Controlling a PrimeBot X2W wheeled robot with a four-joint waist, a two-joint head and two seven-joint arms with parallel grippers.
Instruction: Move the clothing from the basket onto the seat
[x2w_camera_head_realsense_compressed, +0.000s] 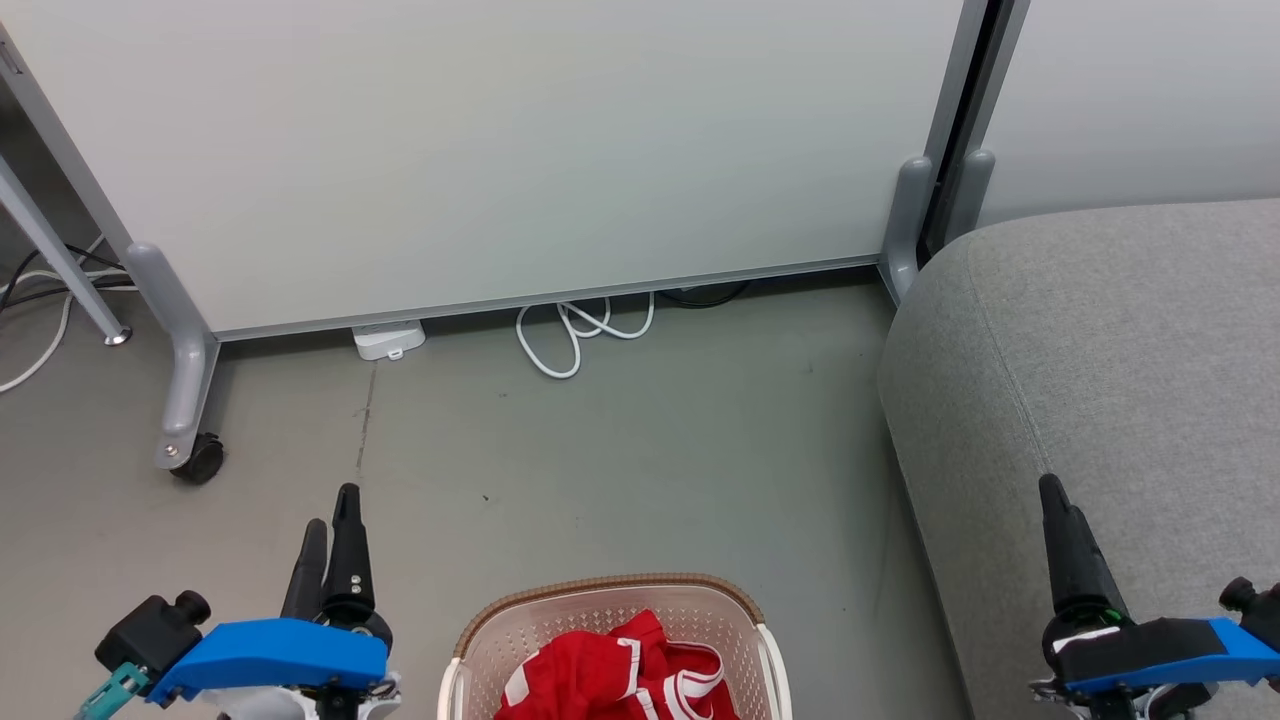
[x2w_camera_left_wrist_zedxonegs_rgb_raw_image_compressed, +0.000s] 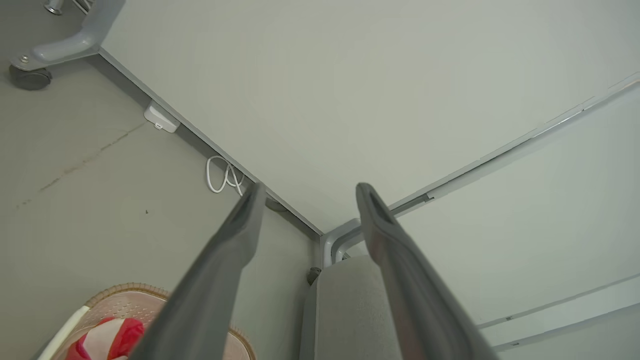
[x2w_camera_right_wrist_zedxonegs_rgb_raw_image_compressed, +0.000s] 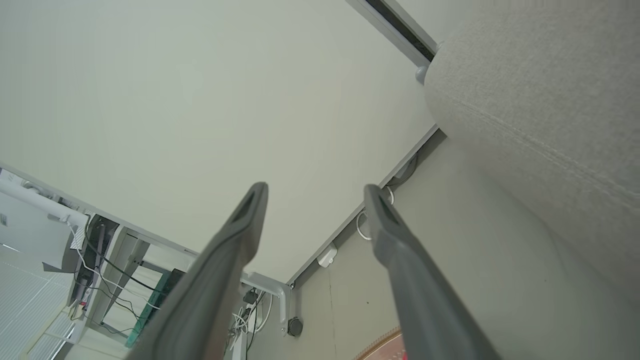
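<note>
- The clothing (x2w_camera_head_realsense_compressed: 610, 675), red with white stripe trim, lies bunched inside the basket (x2w_camera_head_realsense_compressed: 600, 583). It sits at the bottom middle of the head view, between my two arms.
- The basket stands on the floor (x2w_camera_head_realsense_compressed: 650, 450). Its brown rim is apart from the seat (x2w_camera_head_realsense_compressed: 1100, 350), with a strip of bare floor between them.
- My left jaws stand open with nothing between the fingers (x2w_camera_left_wrist_zedxonegs_rgb_raw_image_compressed: 225, 265). They are to the left of the basket, near its rim, and the tips point toward the panel ahead.
- My right jaws are open as well and hold nothing. In the head view their fingers (x2w_camera_right_wrist_zedxonegs_rgb_raw_image_compressed: 400, 260) show against the seat's near left part, right of the basket and well apart from the clothing.
- The seat's rounded grey edge runs along my right side, with a stitched seam down it.
- Ahead of the basket the floor lies open up to the white partition panel (x2w_camera_head_realsense_compressed: 500, 150).
- At the panel's foot lie a looped white cable (x2w_camera_head_realsense_compressed: 575, 335) and a small white box (x2w_camera_head_realsense_compressed: 388, 340).
- A grey panel leg with a black caster (x2w_camera_head_realsense_compressed: 197, 460) stands ahead of my left jaws, apart from the fingertips.
</note>
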